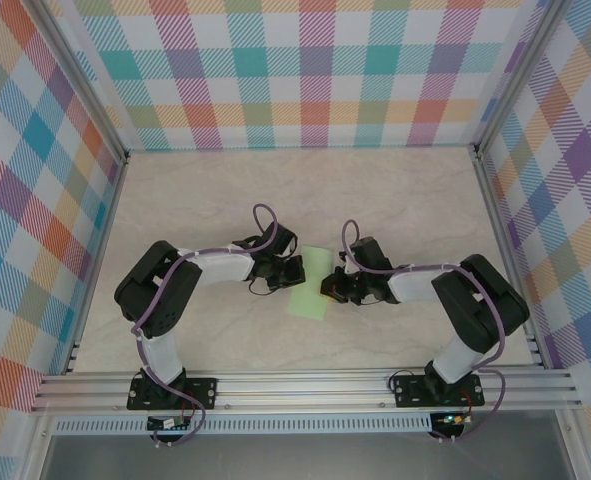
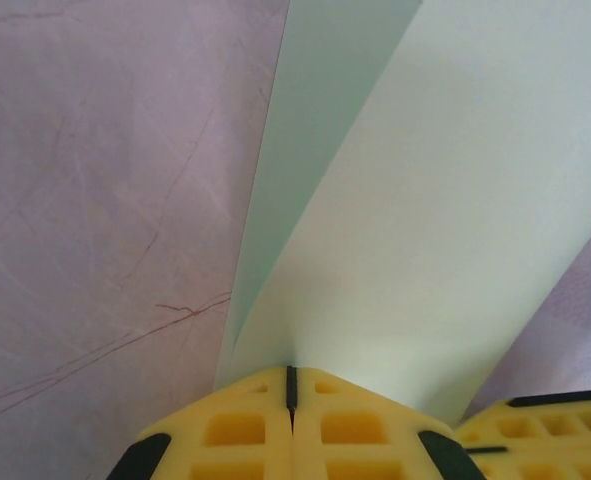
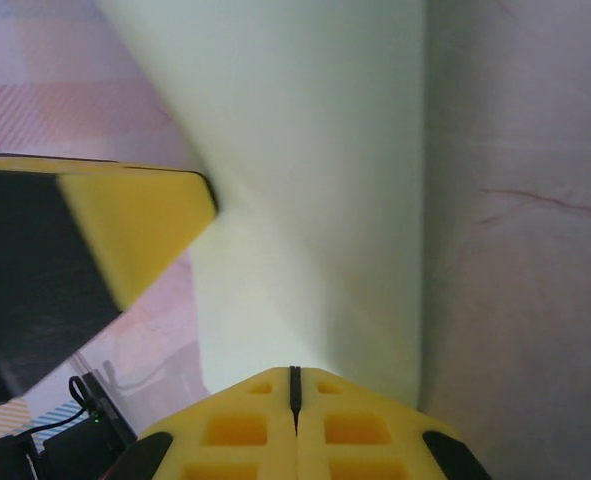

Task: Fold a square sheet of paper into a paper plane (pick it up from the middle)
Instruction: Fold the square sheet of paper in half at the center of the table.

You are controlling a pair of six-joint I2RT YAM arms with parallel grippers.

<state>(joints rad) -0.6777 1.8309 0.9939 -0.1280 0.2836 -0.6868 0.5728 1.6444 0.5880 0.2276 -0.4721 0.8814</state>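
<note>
Pale-green and unmarked, the square sheet of paper (image 1: 312, 283) is at the middle of the surface (image 1: 205, 200), between my two arms. I note the left gripper (image 1: 293, 270) at its left edge and the right gripper (image 1: 335, 288) at its right edge, facing each other across the sheet. In the left wrist view its yellow fingers (image 2: 245, 430) are pressed together with no gap. The paper rises out of their seam, showing a darker and a lighter face that meet along a straight line. In the right wrist view the fingers (image 3: 345, 430) are likewise closed tight, with the sheet pinched at their seam. I cannot tell whether the paper touches the surface. The marbled surface shows faint reddish scratches.
</note>
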